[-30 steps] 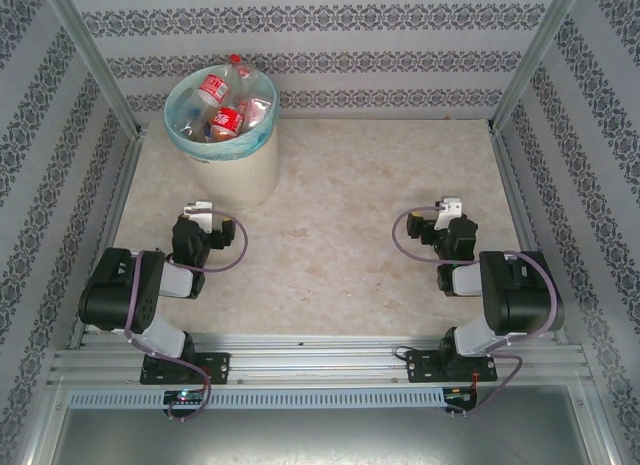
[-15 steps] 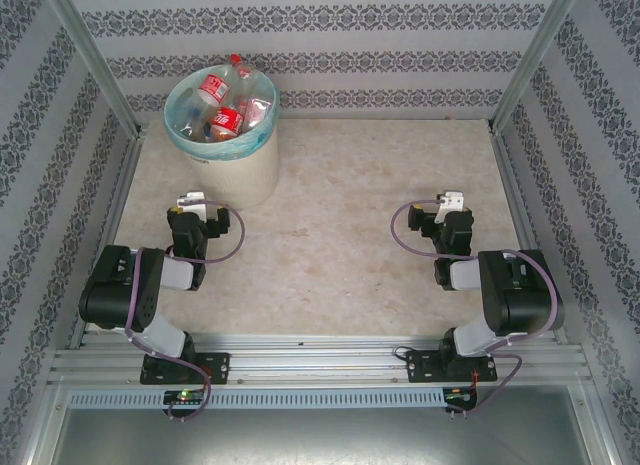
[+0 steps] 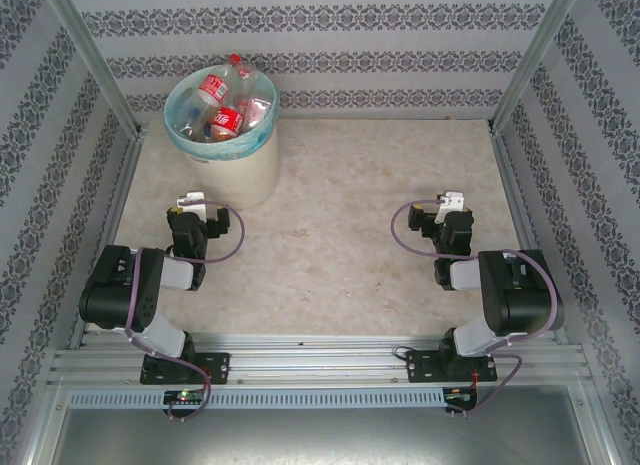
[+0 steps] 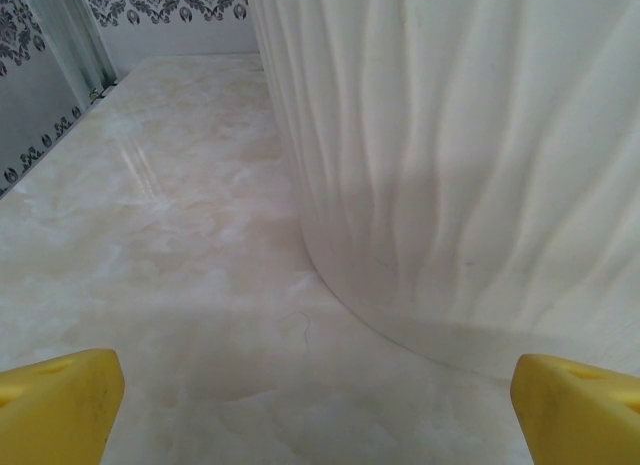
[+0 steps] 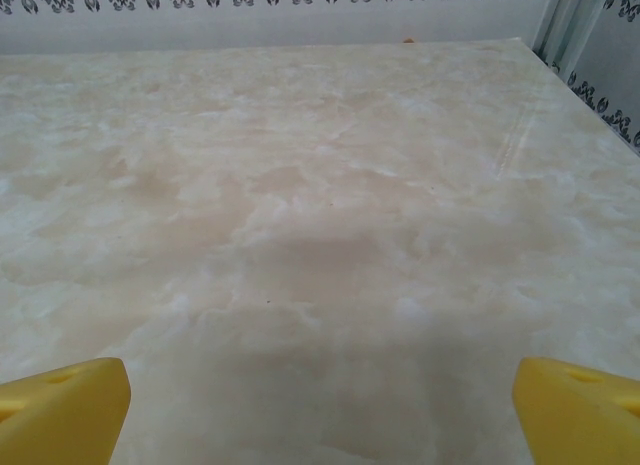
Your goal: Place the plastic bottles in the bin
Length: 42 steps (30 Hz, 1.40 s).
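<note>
The cream bin (image 3: 236,170) with its teal liner stands at the far left of the table. Several plastic bottles (image 3: 222,103) with red labels and caps lie inside it, piled to the rim. My left gripper (image 3: 190,200) rests low just in front of the bin, open, with nothing between its yellow fingertips (image 4: 55,400). The bin's ribbed wall (image 4: 460,155) rises close ahead in the left wrist view. My right gripper (image 3: 452,201) sits at the right side of the table, open and empty, its yellow fingertips (image 5: 60,405) wide apart over bare marble.
Patterned walls and metal frame posts (image 3: 100,75) enclose the marble tabletop (image 3: 340,215) on three sides. Both arms are folded back near their bases (image 3: 180,365) at the front rail.
Both grippers shifted slightly away from me between the oldest frame and half a second ago, opening a little wider. Since then nothing has moved.
</note>
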Each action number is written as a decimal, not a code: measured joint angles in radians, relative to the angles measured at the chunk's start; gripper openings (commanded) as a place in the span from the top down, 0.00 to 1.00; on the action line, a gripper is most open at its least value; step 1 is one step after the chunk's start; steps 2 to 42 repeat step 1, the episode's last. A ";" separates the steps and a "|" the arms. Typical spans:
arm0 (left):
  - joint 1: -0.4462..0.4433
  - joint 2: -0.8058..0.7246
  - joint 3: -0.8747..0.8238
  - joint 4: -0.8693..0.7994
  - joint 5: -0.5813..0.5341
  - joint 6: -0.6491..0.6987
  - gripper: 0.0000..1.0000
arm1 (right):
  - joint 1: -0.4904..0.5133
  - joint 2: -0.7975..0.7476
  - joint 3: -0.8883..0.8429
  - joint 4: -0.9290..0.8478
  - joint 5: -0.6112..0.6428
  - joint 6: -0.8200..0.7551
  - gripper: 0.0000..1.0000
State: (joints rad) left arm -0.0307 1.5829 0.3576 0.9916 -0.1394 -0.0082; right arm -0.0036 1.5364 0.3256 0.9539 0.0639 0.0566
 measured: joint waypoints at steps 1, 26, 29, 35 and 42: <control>0.000 0.000 0.000 0.000 0.000 0.000 0.00 | 0.000 0.000 0.000 0.000 0.000 0.000 0.02; 0.000 0.000 0.000 0.000 0.000 0.000 0.00 | 0.000 0.000 0.000 0.000 0.000 0.000 0.02; 0.000 0.000 0.000 0.000 0.000 0.000 0.00 | 0.000 0.000 0.000 0.000 0.000 0.000 0.02; 0.000 0.000 0.000 0.000 0.000 0.000 0.00 | 0.000 0.000 0.000 0.000 0.000 0.000 0.02; 0.000 0.000 0.000 0.000 0.000 0.000 0.00 | 0.000 0.000 0.000 0.000 0.000 0.000 0.02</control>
